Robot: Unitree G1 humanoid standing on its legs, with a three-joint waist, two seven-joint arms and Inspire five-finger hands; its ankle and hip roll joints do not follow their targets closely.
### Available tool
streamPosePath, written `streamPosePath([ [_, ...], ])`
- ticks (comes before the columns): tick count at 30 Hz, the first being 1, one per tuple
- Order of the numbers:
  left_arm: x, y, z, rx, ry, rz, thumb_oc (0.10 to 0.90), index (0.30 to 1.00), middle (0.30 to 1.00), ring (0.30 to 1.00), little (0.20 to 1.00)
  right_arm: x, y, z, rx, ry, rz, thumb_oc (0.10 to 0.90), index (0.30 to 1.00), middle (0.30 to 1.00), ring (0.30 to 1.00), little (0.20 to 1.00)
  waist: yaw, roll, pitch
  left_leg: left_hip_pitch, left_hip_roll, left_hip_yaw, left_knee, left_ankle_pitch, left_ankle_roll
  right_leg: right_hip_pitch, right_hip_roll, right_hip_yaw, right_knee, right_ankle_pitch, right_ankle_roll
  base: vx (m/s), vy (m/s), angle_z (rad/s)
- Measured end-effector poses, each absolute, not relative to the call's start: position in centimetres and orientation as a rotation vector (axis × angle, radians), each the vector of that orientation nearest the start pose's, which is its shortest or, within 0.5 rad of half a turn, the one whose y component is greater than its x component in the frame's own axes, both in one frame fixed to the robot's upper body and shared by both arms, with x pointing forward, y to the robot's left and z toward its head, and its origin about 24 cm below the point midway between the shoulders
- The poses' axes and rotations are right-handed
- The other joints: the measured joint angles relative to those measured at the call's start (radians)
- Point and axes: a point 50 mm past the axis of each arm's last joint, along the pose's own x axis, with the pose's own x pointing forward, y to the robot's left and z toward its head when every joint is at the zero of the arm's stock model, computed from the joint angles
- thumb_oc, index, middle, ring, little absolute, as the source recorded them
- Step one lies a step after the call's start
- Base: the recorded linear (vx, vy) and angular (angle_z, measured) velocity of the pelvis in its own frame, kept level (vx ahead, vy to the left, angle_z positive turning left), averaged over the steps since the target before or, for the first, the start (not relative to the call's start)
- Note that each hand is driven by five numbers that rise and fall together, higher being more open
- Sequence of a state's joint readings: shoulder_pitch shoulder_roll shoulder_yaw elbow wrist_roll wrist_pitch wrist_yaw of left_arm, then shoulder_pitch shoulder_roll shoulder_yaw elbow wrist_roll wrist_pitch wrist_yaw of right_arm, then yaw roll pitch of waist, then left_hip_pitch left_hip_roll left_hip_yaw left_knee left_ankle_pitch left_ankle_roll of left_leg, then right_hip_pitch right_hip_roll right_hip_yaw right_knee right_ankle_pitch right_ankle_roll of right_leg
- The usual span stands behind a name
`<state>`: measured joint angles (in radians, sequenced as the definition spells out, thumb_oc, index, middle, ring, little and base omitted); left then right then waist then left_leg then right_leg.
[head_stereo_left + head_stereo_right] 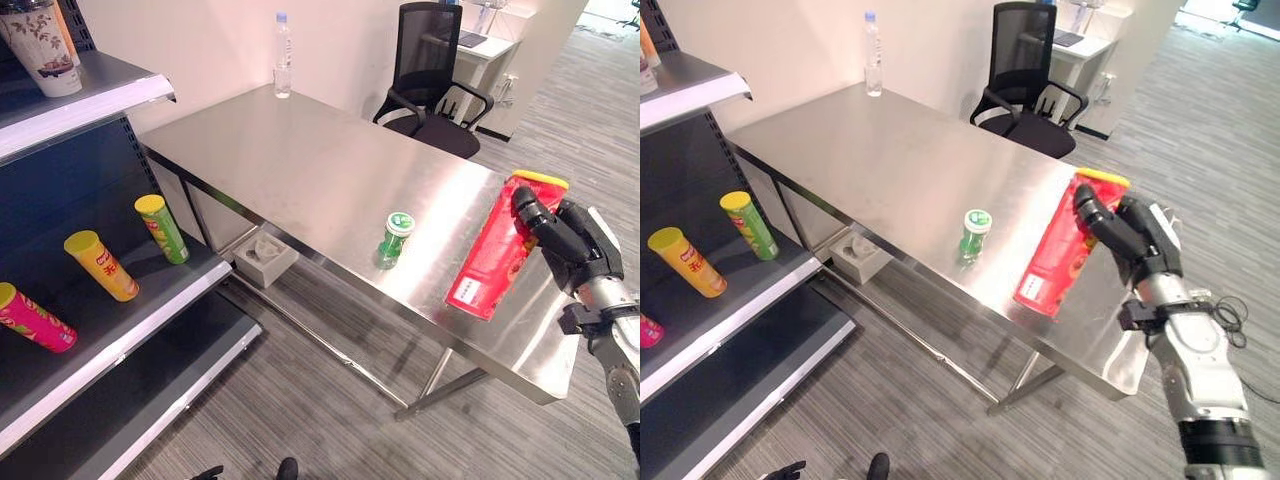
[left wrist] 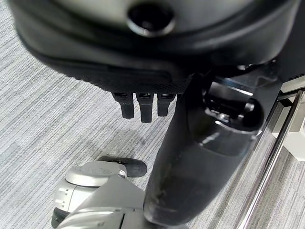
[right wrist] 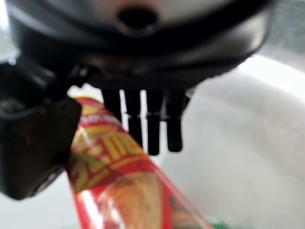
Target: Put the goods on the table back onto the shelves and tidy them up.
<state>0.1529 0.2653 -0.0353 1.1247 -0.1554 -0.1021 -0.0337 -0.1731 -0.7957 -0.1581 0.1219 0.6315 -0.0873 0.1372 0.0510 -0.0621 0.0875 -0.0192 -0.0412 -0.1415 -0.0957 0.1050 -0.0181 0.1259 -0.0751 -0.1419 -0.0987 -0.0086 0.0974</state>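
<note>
My right hand (image 1: 572,243) is shut on a red crisp can (image 1: 500,252) with a yellow lid, fingers curled over its upper end. The can is nearly upright, its lower end close over the steel table (image 1: 300,160) near the right front edge. The right wrist view shows the red can (image 3: 119,181) between the thumb and fingers. A small green bottle (image 1: 394,238) stands on the table left of the can. My left hand (image 2: 143,102) hangs low over the floor with relaxed fingers, holding nothing.
The shelf (image 1: 150,300) at left holds a green can (image 1: 162,228), a yellow can (image 1: 101,265) and a pink can (image 1: 35,318); a cup (image 1: 42,45) stands on its upper board. A water bottle (image 1: 283,55) stands at the table's far edge. An office chair (image 1: 430,75) is behind, a grey box (image 1: 265,258) beneath.
</note>
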Motion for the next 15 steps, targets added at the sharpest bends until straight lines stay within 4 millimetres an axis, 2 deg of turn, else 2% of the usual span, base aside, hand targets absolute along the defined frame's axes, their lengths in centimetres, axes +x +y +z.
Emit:
streamPosePath([
  [7,6.1,25.0,-15.7,0.099,1.143,0.194,0.8,0.9,0.9,0.9,0.9,28.8,-28.8,19.9,-0.19,-0.414,0.04,0.4,0.3,0.3,0.3,0.3,0.043,0.009,0.01,-0.001,-0.013,-0.007,0.0,-0.002,0.004,0.001,-0.013,-0.011,0.006,0.0,0.001,-0.04,0.029,0.06],
  [8,6.1,25.0,-15.7,0.102,1.142,0.19,0.8,0.9,0.9,0.9,0.9,28.9,-28.0,20.6,-0.199,-0.45,0.066,0.4,0.3,0.3,0.3,0.3,0.046,0.018,0.016,-0.003,-0.016,-0.033,0.003,0.001,0.011,0.001,-0.006,-0.001,0.034,-0.003,0.001,-0.06,-0.012,0.38],
  [9,6.4,24.8,-15.7,0.099,1.136,0.186,0.8,0.9,0.9,0.9,0.9,28.7,-28.0,20.9,-0.214,-0.461,0.068,0.4,0.3,0.3,0.3,0.3,0.043,0.032,0.025,0.005,-0.014,-0.062,0.005,0.015,0.029,-0.009,0.004,0.02,0.083,-0.016,-0.005,-0.05,-0.029,0.69],
  [10,7.0,24.6,-15.6,0.099,1.123,0.178,0.8,0.9,0.9,0.9,0.9,28.6,-28.0,21.2,-0.237,-0.468,0.068,0.4,0.3,0.3,0.3,0.3,0.033,0.053,0.038,0.009,-0.002,-0.095,0.006,0.017,0.033,-0.045,0.008,0.055,0.168,-0.056,0.006,0.0,-0.048,0.8],
  [11,7.2,24.6,-15.6,0.102,1.116,0.173,0.8,0.9,0.9,0.9,0.9,28.5,-28.0,21.3,-0.249,-0.469,0.07,0.4,0.3,0.3,0.3,0.3,0.022,0.057,0.042,0.006,-0.001,-0.119,0.006,0.014,0.027,-0.06,0.019,0.117,0.182,-0.09,0.032,-0.02,-0.077,0.8],
  [12,7.5,24.8,-15.4,0.117,1.103,0.167,0.8,0.9,0.9,0.9,0.9,28.5,-27.9,21.5,-0.26,-0.475,0.071,0.4,0.3,0.3,0.3,0.3,0.022,0.047,0.042,0.002,-0.009,-0.135,0.006,0.016,0.024,-0.071,0.018,0.164,0.176,-0.094,0.04,-0.05,-0.208,1.14],
  [13,8.6,25.4,-14.9,0.136,1.069,0.166,0.8,0.9,0.9,0.9,0.9,28.2,-27.8,22.2,-0.303,-0.495,0.074,0.4,0.3,0.3,0.3,0.3,0.031,0.027,0.055,-0.006,-0.032,-0.207,0.006,0.031,0.003,-0.064,0.039,0.233,0.145,-0.097,-0.014,-0.04,-0.18,1.25],
  [15,9.5,25.2,-14.7,0.134,1.034,0.163,0.8,0.9,0.9,0.9,0.9,28.0,-27.6,22.9,-0.357,-0.515,0.076,0.4,0.3,0.3,0.3,0.3,0.04,0.024,0.054,-0.014,-0.034,-0.25,0.006,0.033,-0.014,-0.001,0.046,0.194,0.049,-0.056,-0.033,-0.05,-0.167,1.06],
])
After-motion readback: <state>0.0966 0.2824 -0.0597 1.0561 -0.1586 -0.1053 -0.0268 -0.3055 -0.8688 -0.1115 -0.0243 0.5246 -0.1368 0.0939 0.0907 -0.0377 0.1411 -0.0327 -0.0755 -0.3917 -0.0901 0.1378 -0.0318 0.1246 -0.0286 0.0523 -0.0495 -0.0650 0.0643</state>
